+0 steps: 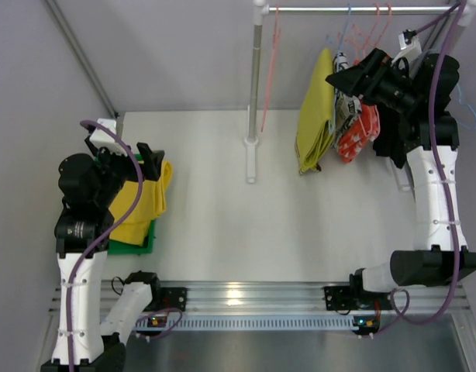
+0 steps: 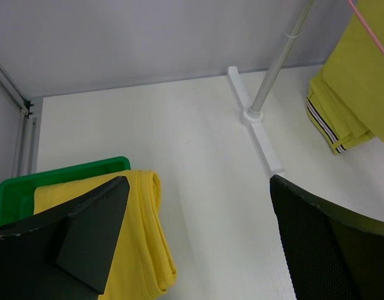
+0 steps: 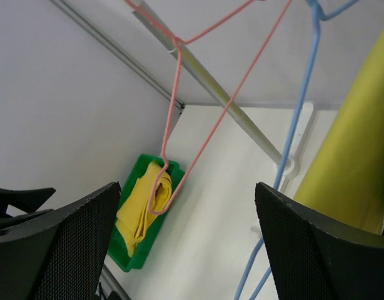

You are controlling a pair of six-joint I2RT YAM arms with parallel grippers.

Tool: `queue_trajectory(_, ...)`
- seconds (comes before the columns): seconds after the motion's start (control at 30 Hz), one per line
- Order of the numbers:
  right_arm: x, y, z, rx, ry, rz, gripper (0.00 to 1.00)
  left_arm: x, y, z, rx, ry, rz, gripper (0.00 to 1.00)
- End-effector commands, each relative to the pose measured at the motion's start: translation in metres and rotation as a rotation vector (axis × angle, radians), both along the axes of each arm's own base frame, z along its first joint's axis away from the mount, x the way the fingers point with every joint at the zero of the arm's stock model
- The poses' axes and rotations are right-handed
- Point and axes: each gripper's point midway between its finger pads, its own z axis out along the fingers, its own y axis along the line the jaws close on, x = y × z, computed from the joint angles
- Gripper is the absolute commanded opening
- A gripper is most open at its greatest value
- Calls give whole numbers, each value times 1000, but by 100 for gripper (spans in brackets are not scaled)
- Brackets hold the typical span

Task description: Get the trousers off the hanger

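Observation:
The bright yellow trousers lie folded in a green tray at the left; they also show in the left wrist view and the right wrist view. My left gripper is open well above them, one finger over the cloth. The olive-yellow trousers hang from the rail. My right gripper is open and empty, high by the rail beside the olive trousers. An empty pink hanger and a blue hanger hang in front of it.
A black-and-white printed cloth and a red-orange garment hang right of the olive trousers, under my right arm. The rack's post and foot stand mid-table. The empty pink hanger hangs by the post.

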Motion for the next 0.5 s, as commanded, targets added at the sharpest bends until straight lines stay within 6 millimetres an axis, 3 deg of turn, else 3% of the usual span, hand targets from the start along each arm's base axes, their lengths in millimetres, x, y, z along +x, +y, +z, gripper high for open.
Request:
queue_trajectory(0.0,14,-2,-9,14,25,27,87,-2,-3,24,-16,-72,-11,99)
queue_trajectory(0.2,44,-10,-18,17,18,-33,85,-2,-1,22,-16,-66,-3,99)
queue_trajectory(0.47,77,0,-36,102,83,44,81,5,0,16,-17,-44,7,99)
